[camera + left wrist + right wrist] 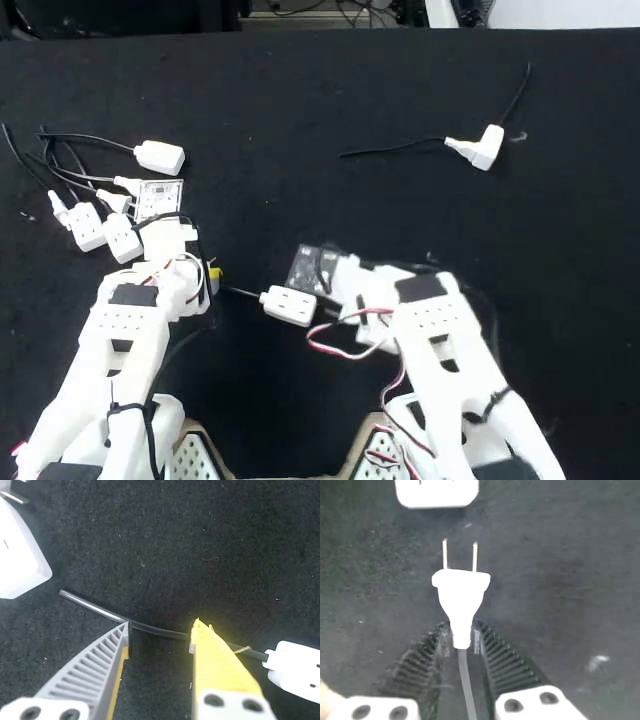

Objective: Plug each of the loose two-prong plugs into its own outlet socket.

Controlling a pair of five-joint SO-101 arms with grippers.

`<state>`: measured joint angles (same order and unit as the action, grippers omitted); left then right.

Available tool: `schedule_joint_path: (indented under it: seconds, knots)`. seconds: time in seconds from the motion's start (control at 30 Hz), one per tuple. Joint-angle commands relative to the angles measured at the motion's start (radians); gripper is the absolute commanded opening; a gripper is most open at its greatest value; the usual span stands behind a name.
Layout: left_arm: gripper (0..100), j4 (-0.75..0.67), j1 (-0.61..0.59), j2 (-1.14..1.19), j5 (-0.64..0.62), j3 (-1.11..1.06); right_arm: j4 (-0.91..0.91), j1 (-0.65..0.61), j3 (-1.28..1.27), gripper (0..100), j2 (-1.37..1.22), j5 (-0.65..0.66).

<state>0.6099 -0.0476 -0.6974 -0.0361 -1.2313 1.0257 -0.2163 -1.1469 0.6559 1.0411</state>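
A white two-prong plug [461, 592] is clamped by its neck in my right gripper [461, 630], prongs pointing at a white outlet socket [437, 492] a short way ahead. In the high view this socket [288, 305] lies mid-table, just in front of the right gripper [316, 270]. Its black cable [150, 628] runs across the tips of my open left gripper [159, 627], with the socket body [295, 672] beside the yellow finger. The left gripper [208, 277] sits at the cable's left end. Another white plug [478, 148], already joined to a socket, lies at the far right.
A cluster of white sockets and plugs [110, 225] with black cables lies at the far left, just beyond the left arm. One white block [17, 555] of it edges into the left wrist view. The black cloth [330, 120] covers the table.
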Motion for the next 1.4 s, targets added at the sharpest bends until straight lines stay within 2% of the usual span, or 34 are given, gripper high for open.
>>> schedule_joint_path:
  seconds: [0.0,0.07,0.17,0.3,0.57,0.83,0.97,1.13,1.23,1.37]
  knots:
    - [20,-0.008,-0.007,-0.023,-0.005,0.001,0.104,-0.012,0.140,1.1,0.104,-0.046]
    - [20,-0.006,-0.005,-0.025,-0.003,-0.001,0.132,-0.048,0.168,1.1,0.176,-0.115]
    - [20,0.077,-0.005,-0.031,-0.003,0.036,0.120,-0.123,0.170,1.1,0.295,-0.213]
    - [20,0.149,-0.007,-0.120,-0.005,0.042,-0.011,-0.255,0.097,1.1,0.381,-0.336]
    - [20,0.157,-0.016,-0.580,-0.005,-0.140,-0.222,-0.284,0.117,1.1,0.199,-0.497]
    - [20,0.269,-0.015,-0.936,-0.003,-0.229,-0.262,-0.419,0.294,1.1,-0.162,-0.517]
    - [21,0.288,-0.007,-1.051,-0.005,-0.277,-0.391,-0.437,0.291,1.1,-0.288,-0.583]
    - [21,0.284,0.016,-1.131,-0.006,-0.320,-0.451,-0.434,0.245,1.1,-0.274,-0.614]
    - [21,0.281,0.077,-1.120,-0.006,-0.326,-0.465,-0.437,0.208,1.1,-0.206,-0.640]
    - [21,0.229,0.094,-1.119,-0.032,-0.348,-0.486,-0.437,0.139,1.1,-0.088,-0.701]
